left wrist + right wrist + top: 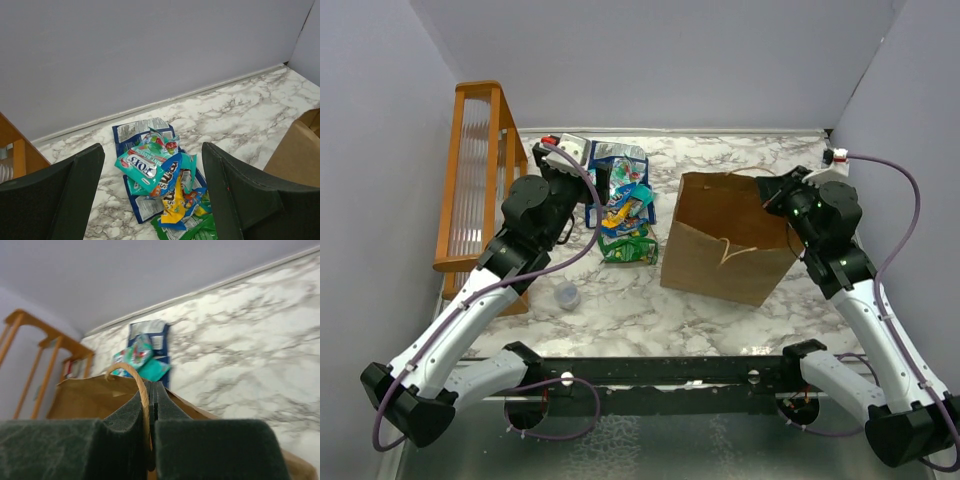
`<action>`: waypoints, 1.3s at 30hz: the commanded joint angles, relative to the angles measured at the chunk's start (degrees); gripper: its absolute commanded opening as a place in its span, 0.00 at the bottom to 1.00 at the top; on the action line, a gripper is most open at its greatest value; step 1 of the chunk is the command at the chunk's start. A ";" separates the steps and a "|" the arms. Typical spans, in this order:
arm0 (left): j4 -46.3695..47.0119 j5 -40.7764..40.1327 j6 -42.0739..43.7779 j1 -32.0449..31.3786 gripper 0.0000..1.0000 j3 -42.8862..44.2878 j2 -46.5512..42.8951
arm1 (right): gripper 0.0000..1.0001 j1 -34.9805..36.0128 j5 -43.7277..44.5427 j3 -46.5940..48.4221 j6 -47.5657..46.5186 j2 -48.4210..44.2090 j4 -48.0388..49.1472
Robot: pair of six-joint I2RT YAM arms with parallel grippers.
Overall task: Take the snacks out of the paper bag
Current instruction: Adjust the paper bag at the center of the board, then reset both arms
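Marble tabletop (740, 160), paper bag (720, 245) interior visible

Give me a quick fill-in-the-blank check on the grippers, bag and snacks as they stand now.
The right gripper is shut on the bag's ____.
Over the snacks, the left gripper is ____, holding nothing.
In the top view the snacks lie piled outside the bag, on its ____ side.
Missing words: handle; open; left.

Teal packet (142, 167): white oval label reads "FOX'S". Blue-and-orange packet (169, 176) just beside it: "m&m's" lettering, partly covered. Yellow packet (172, 200): similar lettering, only "m's" legible. Dark blue packet (140, 132): fine print, too small to read.
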 commanded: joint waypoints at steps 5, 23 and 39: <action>2.99 -1.60 0.71 0.14 0.82 -0.94 -1.86 | 0.02 0.04 21.74 3.90 -11.55 1.78 -5.37; 3.10 -0.97 -1.02 0.89 0.86 4.06 -1.38 | 0.84 0.06 11.19 13.76 -20.90 -3.80 -11.24; -3.87 -2.21 -6.51 0.89 0.99 22.22 -9.49 | 0.99 1.03 5.61 22.37 -30.41 -14.56 -11.38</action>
